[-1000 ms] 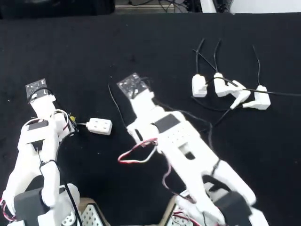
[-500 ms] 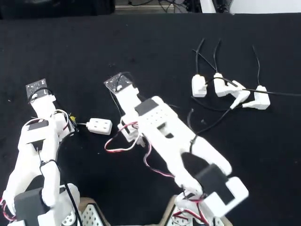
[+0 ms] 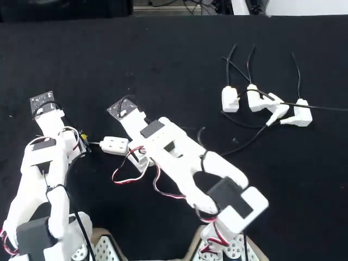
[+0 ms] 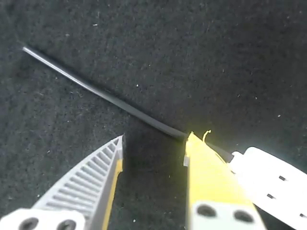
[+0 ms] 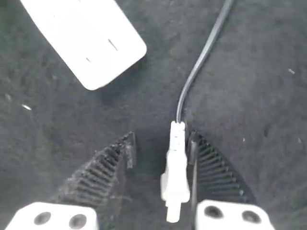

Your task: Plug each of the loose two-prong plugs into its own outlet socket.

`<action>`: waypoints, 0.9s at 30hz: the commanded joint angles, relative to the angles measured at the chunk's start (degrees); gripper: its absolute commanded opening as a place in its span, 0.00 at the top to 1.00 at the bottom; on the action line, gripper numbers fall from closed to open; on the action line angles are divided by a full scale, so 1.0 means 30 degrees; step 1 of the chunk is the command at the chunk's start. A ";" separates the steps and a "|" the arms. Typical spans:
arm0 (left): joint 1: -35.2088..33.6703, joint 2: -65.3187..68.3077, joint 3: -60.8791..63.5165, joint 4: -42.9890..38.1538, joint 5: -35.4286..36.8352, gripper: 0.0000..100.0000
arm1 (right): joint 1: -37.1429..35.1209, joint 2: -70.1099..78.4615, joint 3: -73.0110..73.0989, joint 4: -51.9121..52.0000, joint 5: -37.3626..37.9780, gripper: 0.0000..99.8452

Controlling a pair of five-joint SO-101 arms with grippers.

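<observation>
Closing the right tool (image 5: 161, 142) gently comes first, I think. Its black toothed fingers are spread apart. The small white two-prong plug (image 5: 175, 167) lies between them on the black cloth worktop (image 5: 268, 96), close to one finger. Squeeze it in the middle so it does not twist. Its thin black wire (image 5: 201, 62) should stay free. The white outlet block (image 5: 84, 36) sits near, so the trip is short. Line the prongs up with the slots before pushing. The left tool (image 4: 153, 143) is open too, its yellow finger (image 4: 211, 182) just beside the block. It could hold the block so it cannot slide.
</observation>
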 commanded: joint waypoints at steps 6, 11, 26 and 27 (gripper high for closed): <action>0.0103 -0.0059 -0.0103 -0.0293 -0.0029 0.79 | 0.2579 0.0308 -0.0923 -0.0147 0.2432 0.98; 0.0103 -0.0059 -0.0103 -0.0293 -0.0029 0.79 | 0.3927 -0.3267 -0.0571 0.2051 0.2462 0.99; 0.0132 -0.0059 -0.0103 -0.0293 -0.0029 0.79 | 0.7795 -1.1062 0.8161 0.0996 0.4484 0.84; 0.0132 -0.0059 -0.0103 -0.0293 -0.0029 0.79 | 0.7824 -1.1150 0.8190 0.1026 0.4659 0.81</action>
